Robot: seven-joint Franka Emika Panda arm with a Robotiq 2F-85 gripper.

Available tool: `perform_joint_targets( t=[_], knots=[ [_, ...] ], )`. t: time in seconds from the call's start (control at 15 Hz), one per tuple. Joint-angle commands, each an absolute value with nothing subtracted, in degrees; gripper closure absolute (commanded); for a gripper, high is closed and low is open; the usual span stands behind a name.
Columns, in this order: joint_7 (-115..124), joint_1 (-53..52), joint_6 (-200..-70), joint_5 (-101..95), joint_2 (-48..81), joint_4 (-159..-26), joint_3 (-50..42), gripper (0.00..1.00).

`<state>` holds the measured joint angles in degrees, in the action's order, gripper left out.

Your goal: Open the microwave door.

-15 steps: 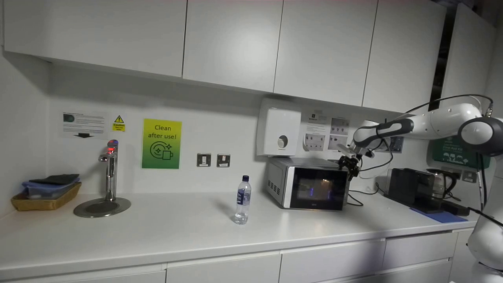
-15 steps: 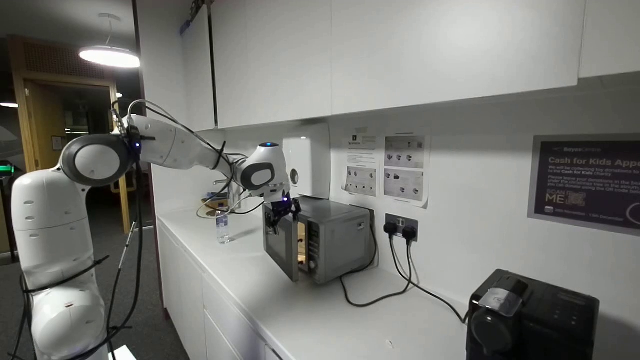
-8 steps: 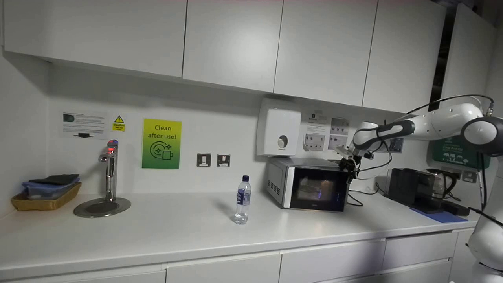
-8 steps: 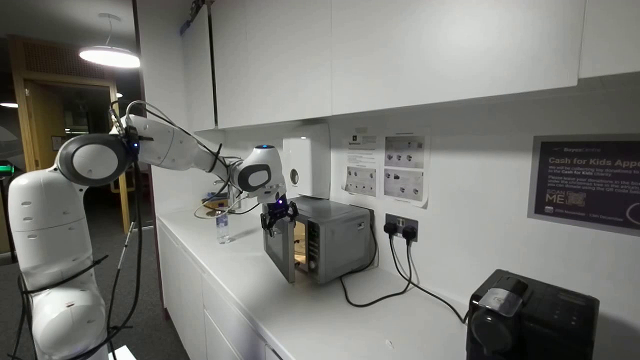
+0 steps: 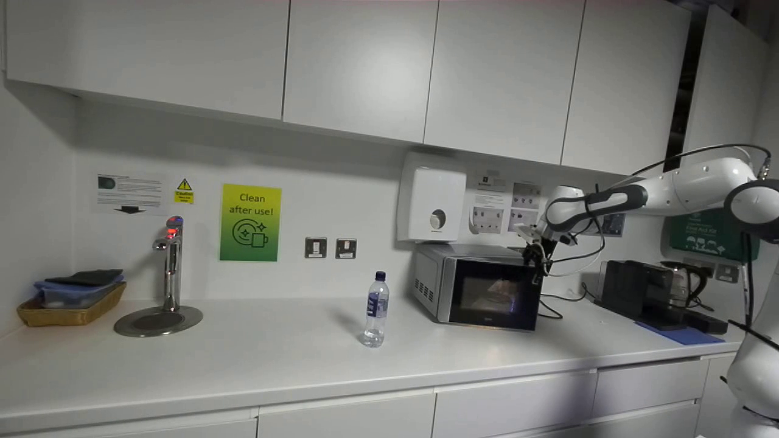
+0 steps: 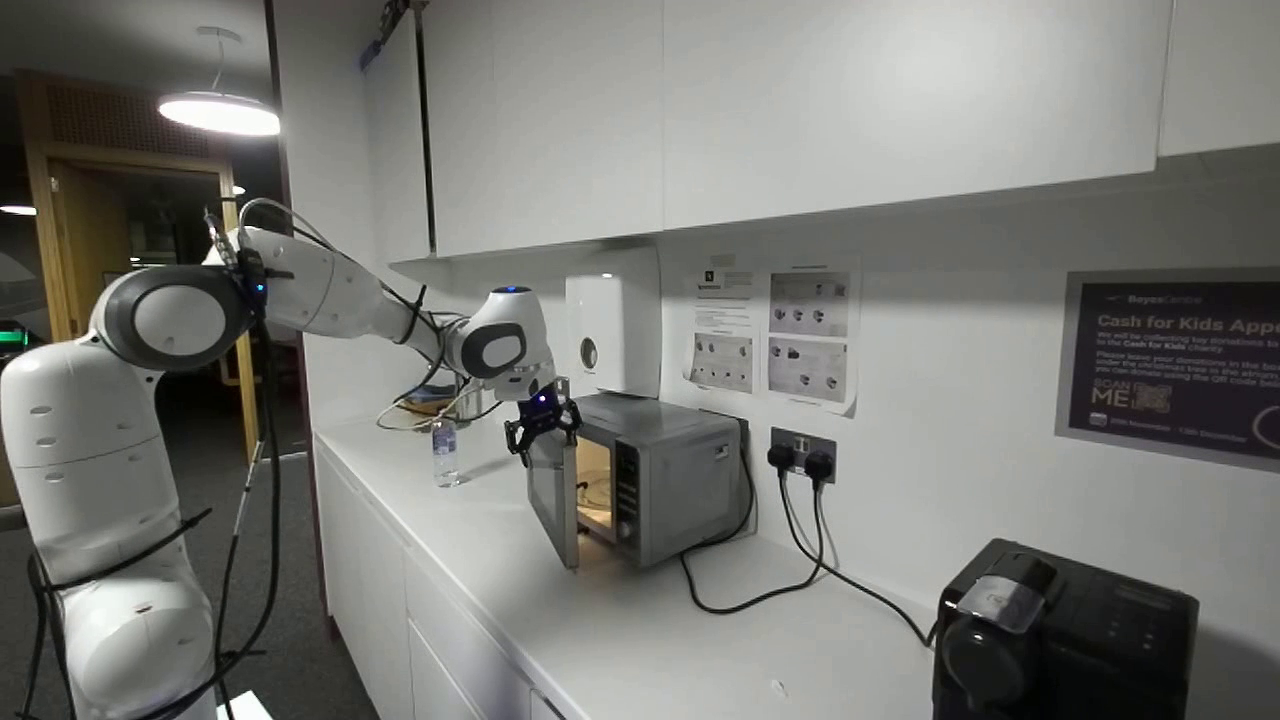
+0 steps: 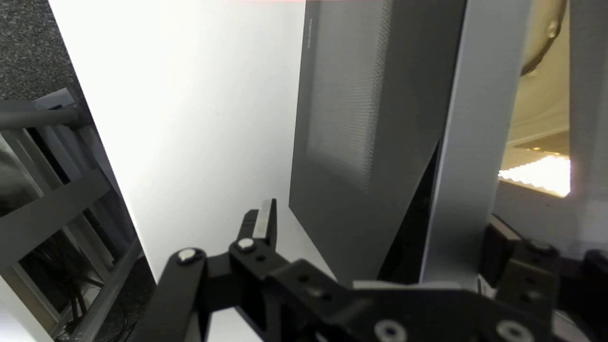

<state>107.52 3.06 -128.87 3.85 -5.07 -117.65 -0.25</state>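
Observation:
The silver-grey microwave [image 6: 690, 490] stands on the counter; it also shows in an exterior view [image 5: 428, 281]. Its dark-glass door [image 6: 550, 505] is ajar, and a lit yellow interior shows through the gap. The door also shows in an exterior view [image 5: 487, 299] and in the wrist view [image 7: 351, 118]. My gripper [image 6: 546, 445] is open and straddles the door near its top free corner, also seen in an exterior view [image 5: 537, 271]. In the wrist view my gripper [image 7: 384, 230] has one finger apart from the door's outer face and the other at the inner side of its silver edge, seemingly touching.
A water bottle [image 5: 376, 310] stands on the counter beside the microwave. A white wall dispenser [image 5: 431, 201] hangs behind the microwave. A black coffee machine [image 6: 1065, 640] stands farther along the counter. Power cables [image 6: 720, 605] lie by the microwave. White cupboards [image 6: 800, 110] hang above.
The microwave door has swung wider open, and more of the lit interior shows. My gripper has moved outward, away from the microwave body, along with the door.

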Motion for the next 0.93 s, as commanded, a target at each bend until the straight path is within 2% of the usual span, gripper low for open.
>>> perform_joint_targets(
  t=[0.0,0.87],
  knots=[
    [111.75,2.30,-128.22,2.63,-8.61,-120.77,0.88,0.00],
    [131.13,1.79,-131.06,-0.73,-10.48,-124.54,4.60,0.00]
  ],
)
